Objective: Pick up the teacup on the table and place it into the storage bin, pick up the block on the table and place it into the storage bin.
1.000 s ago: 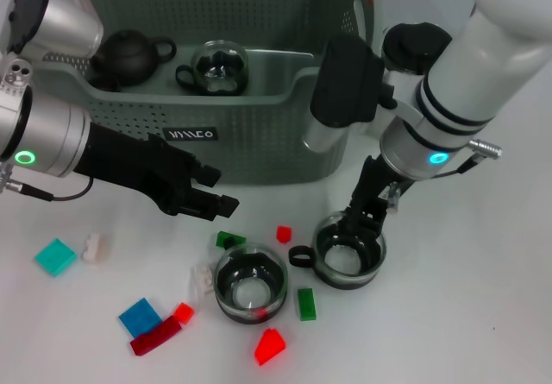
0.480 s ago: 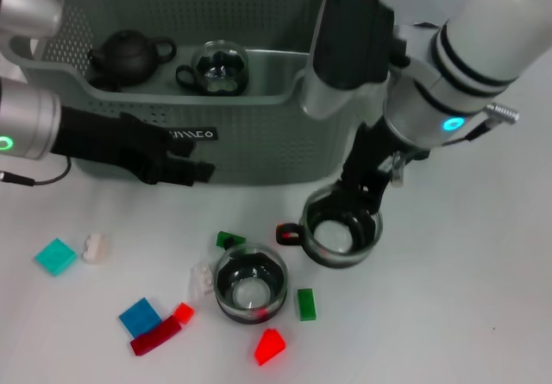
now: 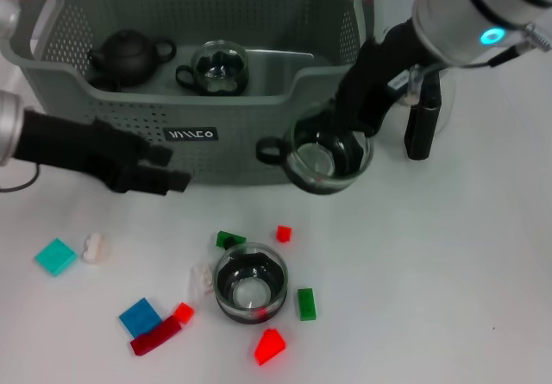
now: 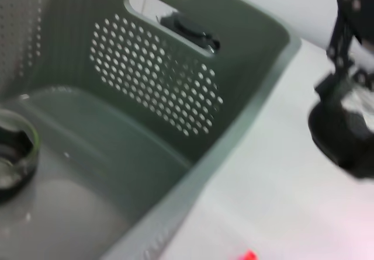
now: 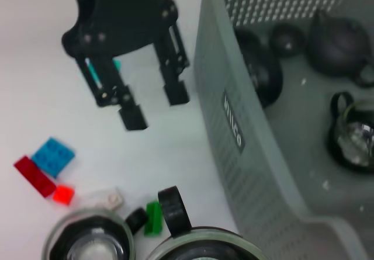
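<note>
The right gripper (image 3: 338, 142) is clenched on the rim of a glass teacup (image 3: 321, 161), holding it clear of the table just in front of the bin (image 3: 259, 116), near its right corner, handle pointing left. The left gripper (image 3: 164, 166) hangs empty before the bin's front wall, fingers (image 5: 133, 117) spread apart. A second teacup (image 3: 250, 283) stands on the table amid scattered blocks: a red block (image 3: 283, 233) and a green block (image 3: 306, 304) lie near it. Inside the bin sit a dark teapot (image 3: 128, 54) and another glass cup (image 3: 216, 66).
</note>
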Robot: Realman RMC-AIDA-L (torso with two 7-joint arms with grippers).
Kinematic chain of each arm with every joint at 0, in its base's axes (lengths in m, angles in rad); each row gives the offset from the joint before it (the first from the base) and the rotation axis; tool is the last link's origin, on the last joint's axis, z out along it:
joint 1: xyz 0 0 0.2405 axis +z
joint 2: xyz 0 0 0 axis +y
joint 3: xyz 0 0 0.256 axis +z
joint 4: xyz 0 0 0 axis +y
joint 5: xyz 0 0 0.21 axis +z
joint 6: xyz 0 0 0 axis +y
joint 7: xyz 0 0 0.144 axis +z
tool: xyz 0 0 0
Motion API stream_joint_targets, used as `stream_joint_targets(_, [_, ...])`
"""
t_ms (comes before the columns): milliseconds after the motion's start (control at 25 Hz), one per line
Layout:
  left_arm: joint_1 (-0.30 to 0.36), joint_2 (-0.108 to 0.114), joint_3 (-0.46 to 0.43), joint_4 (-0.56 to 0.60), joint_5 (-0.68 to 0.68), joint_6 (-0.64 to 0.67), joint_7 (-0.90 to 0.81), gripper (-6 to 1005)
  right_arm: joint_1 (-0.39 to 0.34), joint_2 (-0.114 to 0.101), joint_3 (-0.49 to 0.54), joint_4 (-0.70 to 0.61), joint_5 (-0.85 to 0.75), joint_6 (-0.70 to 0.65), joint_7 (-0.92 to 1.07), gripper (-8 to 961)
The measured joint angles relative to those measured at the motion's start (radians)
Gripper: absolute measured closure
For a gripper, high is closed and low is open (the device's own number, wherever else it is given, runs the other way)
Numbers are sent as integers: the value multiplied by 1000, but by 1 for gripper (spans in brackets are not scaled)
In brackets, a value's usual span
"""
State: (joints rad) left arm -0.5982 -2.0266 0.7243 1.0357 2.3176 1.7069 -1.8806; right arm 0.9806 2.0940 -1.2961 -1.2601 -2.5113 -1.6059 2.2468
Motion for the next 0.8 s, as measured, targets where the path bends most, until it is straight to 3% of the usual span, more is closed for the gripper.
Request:
stream_joint_targets(160, [15, 33, -7, 4, 9, 65, -5, 431, 9, 0, 22, -37, 13, -24, 0, 904])
stream_joint_targets(280, [30, 41, -25, 17, 11, 90, -11, 431, 21, 0, 27, -51, 11, -25, 2, 904])
stream_joint_targets(640, [41, 15, -43, 33, 8, 98, -10, 431, 62, 7, 44, -78, 15, 97, 16, 904])
stream_joint_targets(800, [36, 6, -36, 34, 5, 99, -10, 431, 66, 8, 44, -70, 16, 246, 34, 904])
